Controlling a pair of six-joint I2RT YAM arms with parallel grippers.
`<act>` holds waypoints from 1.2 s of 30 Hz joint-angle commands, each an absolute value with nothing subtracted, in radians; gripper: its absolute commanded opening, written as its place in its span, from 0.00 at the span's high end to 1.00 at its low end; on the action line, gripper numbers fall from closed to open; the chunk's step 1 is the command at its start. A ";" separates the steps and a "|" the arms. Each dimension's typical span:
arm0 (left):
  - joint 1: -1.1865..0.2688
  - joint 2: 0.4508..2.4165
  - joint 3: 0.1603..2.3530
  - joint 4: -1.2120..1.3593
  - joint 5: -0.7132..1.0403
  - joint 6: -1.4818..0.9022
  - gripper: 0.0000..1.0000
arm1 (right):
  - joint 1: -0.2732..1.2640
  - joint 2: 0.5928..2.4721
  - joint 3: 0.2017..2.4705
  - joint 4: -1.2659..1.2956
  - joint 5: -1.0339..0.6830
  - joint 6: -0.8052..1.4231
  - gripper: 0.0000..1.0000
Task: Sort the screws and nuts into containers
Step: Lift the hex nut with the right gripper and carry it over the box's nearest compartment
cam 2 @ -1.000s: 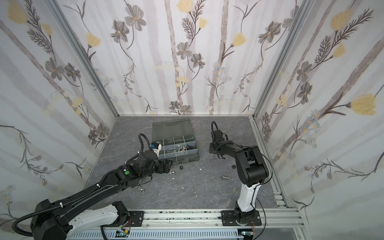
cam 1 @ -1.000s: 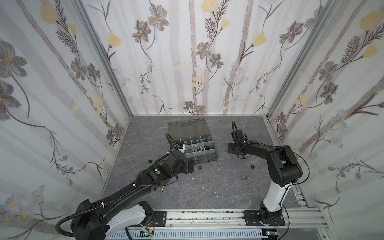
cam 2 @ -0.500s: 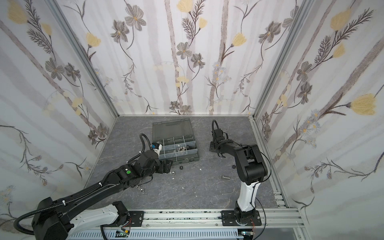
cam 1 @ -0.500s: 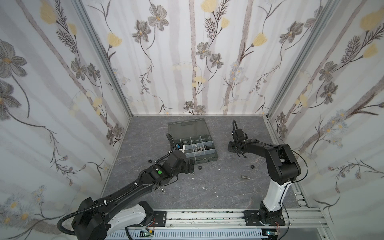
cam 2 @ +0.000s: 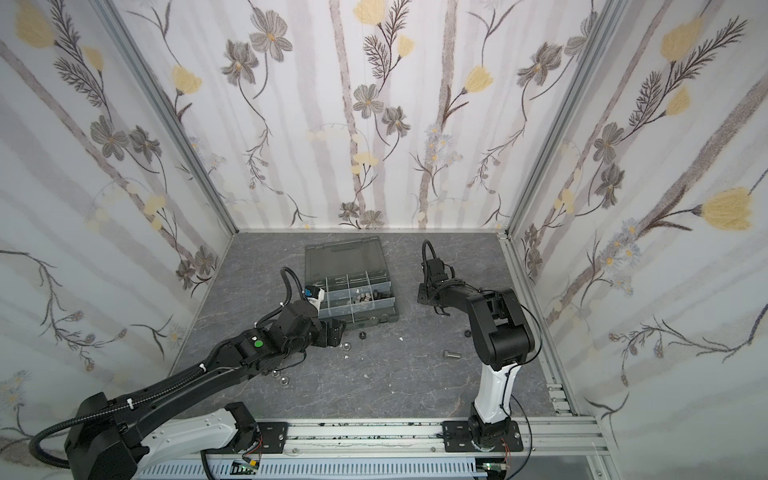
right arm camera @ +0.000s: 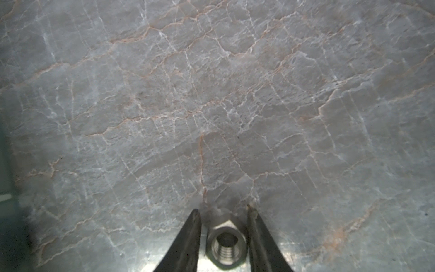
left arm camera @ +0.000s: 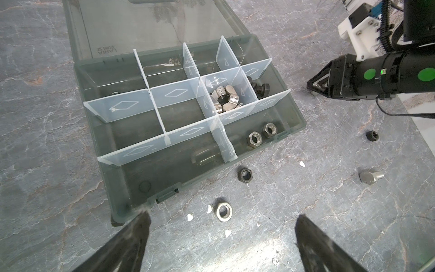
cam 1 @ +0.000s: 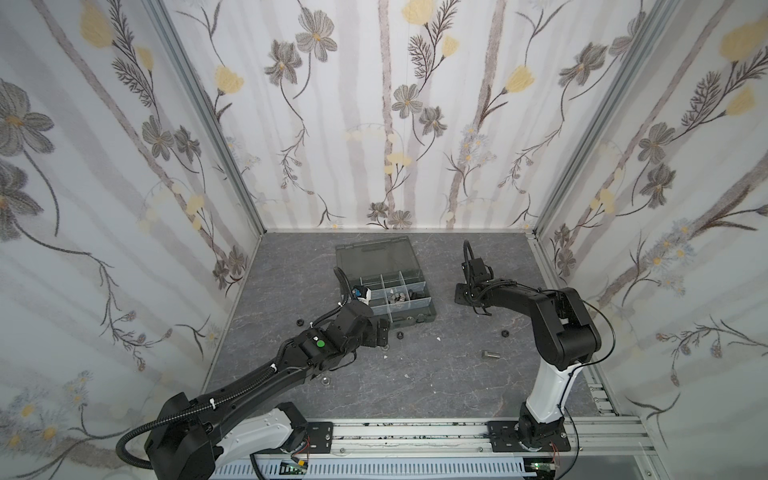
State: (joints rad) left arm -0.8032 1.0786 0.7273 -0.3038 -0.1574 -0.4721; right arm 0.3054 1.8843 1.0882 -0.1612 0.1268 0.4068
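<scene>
Grey marbled stone-look desk carries everything, and on it sits the dark grey plastic organizer box with its smoky transparent lid laid back. My left end effector hangs spread as wide as it goes over the desk just in front of the box, holding nothing, with a flat silver ring nut lying below the gap. My right end effector is down at the desk to the right of the box, fingers set narrowly on either side of a silver hex nut that lies flat, bore up. I cannot tell whether both fingers bear on it, since a thin dark line shows on one side. A black hex nut and a stubby silver screw also lie loose on the desk. To do this pick well, I judge I should close squarely on two opposite flats, make sure of the hold before lifting, and rise straight so the nut does not roll out. Then I should carry it to the front cell where two silver hex nuts already lie, and let go low inside its pale dividers.
</scene>
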 commanded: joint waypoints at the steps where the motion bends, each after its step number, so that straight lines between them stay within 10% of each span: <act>1: -0.801 1.080 0.734 -0.287 -0.161 -0.478 0.03 | 0.309 1.882 1.081 -0.216 0.146 0.407 0.64; 13: -0.799 1.089 0.733 -0.290 -0.167 -0.480 0.03 | 0.319 1.874 1.081 -0.221 0.164 0.405 0.89; 36: -0.802 1.023 0.688 -0.332 -0.140 -0.521 0.03 | 0.449 1.638 1.064 -0.192 0.059 0.386 0.91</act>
